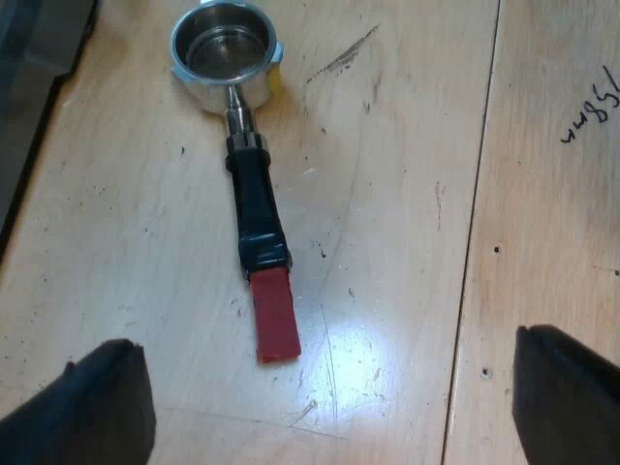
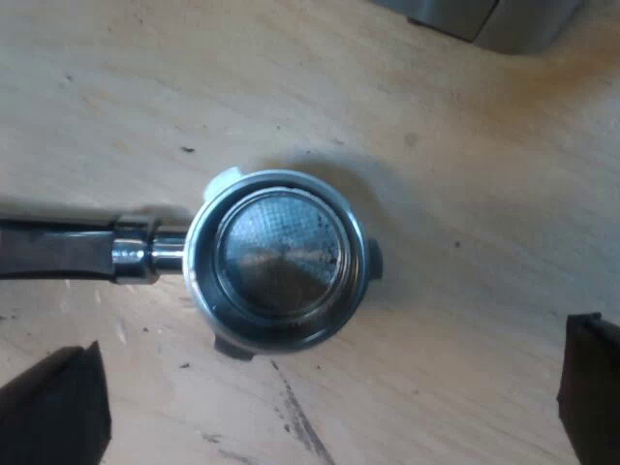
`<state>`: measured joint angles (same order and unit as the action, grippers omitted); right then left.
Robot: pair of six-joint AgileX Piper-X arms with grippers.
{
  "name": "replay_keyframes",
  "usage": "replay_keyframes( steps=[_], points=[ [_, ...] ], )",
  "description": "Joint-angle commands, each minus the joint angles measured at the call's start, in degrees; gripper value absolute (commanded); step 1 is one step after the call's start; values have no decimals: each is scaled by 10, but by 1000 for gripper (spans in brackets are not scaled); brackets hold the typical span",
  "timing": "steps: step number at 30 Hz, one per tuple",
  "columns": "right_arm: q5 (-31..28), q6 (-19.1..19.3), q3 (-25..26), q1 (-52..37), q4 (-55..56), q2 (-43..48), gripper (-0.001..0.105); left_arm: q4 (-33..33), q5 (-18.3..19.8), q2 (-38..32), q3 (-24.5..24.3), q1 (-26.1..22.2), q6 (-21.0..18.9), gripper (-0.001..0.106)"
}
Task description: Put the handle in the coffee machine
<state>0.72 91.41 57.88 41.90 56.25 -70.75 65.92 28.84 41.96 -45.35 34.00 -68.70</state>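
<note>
Round-cupped steel holder, black handle tipped red, lies flat on the scuffed wooden table just ahead of the left claw, fingers spread. Right claw, spread too, hovers over its cup. Heavy, rigid, slick, I'd say: grab the black grip.

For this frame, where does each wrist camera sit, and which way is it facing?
Left wrist view: on the left arm, facing down at the table where the metal holder lies, its red end nearest the left gripper, jaws open.
Right wrist view: on the right arm, facing straight down into the holder's basket; right gripper jaws open.
Shared: the same holder, loose on the table.
</note>
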Motion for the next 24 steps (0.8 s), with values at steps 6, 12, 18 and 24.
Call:
replay_keyframes(
  steps=[6,12,18,24],
  points=[
    [49,40,-25,-19,-49,-23,95,-3,-4,19,-3,3,-9,77],
    [82,39,-25,-19,-85,-86,95,-2,-4,24,-3,3,-9,77],
    [85,45,-25,-19,-100,-126,95,-2,-9,24,-3,3,-9,77],
    [91,45,-25,-19,-118,-154,95,-2,-9,24,-3,3,-9,77]
  ],
)
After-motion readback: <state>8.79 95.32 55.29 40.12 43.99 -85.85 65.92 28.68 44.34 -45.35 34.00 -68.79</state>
